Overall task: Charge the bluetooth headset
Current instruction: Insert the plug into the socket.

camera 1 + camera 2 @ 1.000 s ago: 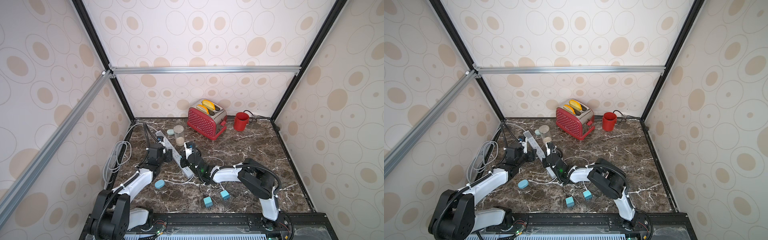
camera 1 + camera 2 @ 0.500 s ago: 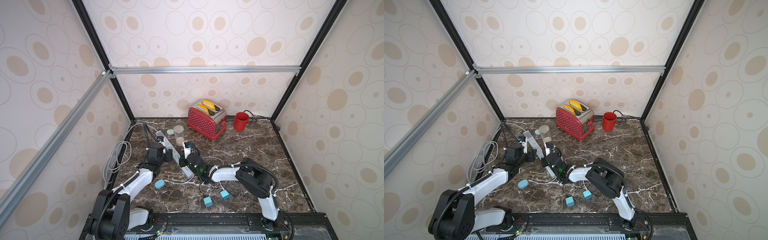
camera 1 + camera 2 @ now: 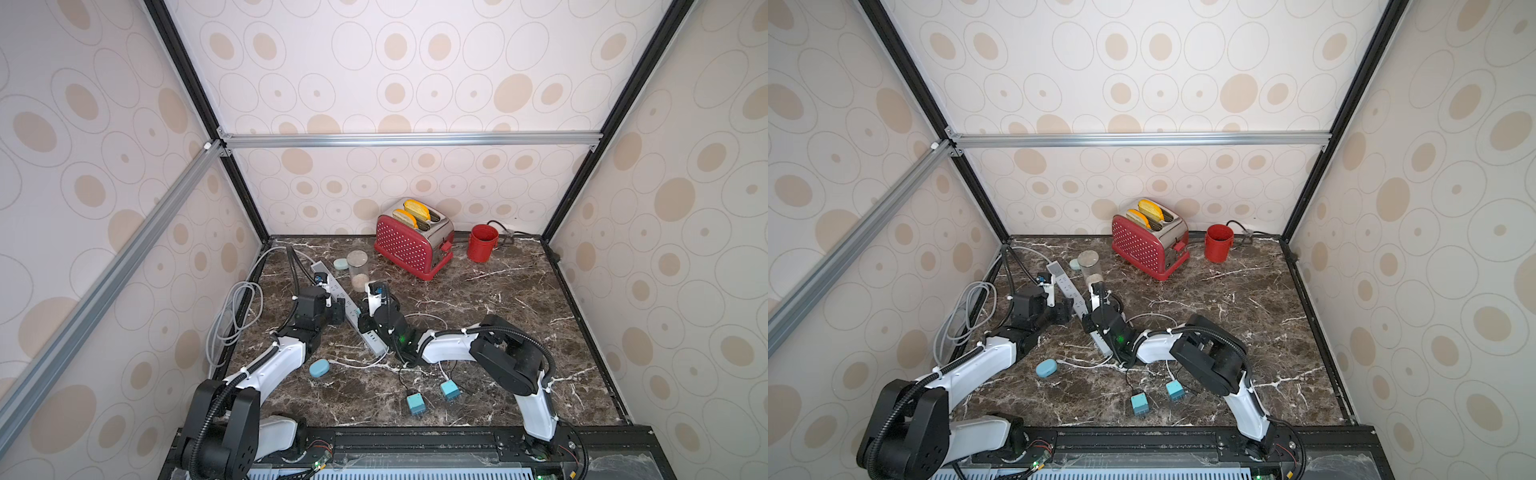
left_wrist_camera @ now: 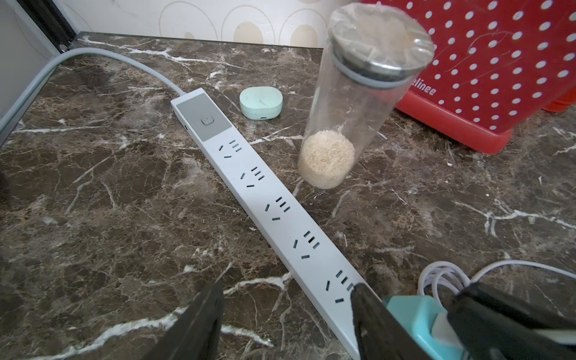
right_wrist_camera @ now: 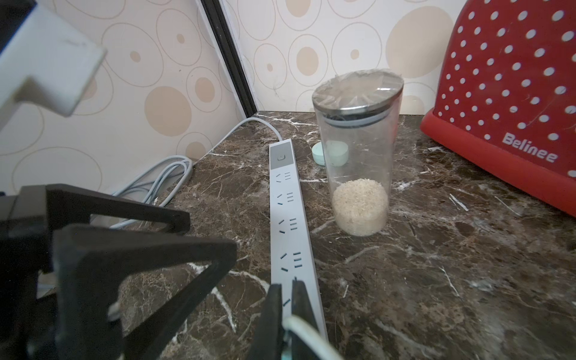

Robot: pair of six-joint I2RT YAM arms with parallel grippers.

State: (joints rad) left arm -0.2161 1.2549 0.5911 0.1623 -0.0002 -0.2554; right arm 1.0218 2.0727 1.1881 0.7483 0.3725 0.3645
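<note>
Bluetooth headset case (image 3: 319, 368), the blue one, lies on the marble just beside the left arm, well apart from the power strip (image 4: 268, 199). A white cable (image 3: 361, 365) seems to run from it toward the right arm.

The right gripper (image 5: 286, 284) is pinched nearly closed on a teal charger plug (image 4: 414, 314) above the middle of the strip. The left gripper (image 4: 286, 288) stands wide and empty, raised beside the same stretch, with one finger at the strip's edge.

**Risks**
- Open jaws do not pin the strip, so a push on the plug could slide or turn it and the prongs would miss the slots.
- A slim pinch may let the plug twist.
- A tug on the cable could drag the case or unseat it.
- The two grippers are crowded and could collide.
- The tall grain jar (image 4: 343, 124) stands near enough to be tipped.

**Hard to make out**
- The prongs and the target socket are hidden behind the fingers.
- The grip is cut off at the edge of the right wrist view, so I cannot tell whether plug body or cable head is pinched.
- The cable's seat in the case is too small to read.
- A mint case (image 4: 261, 103) by the strip's switch could be the intended one instead.
</note>
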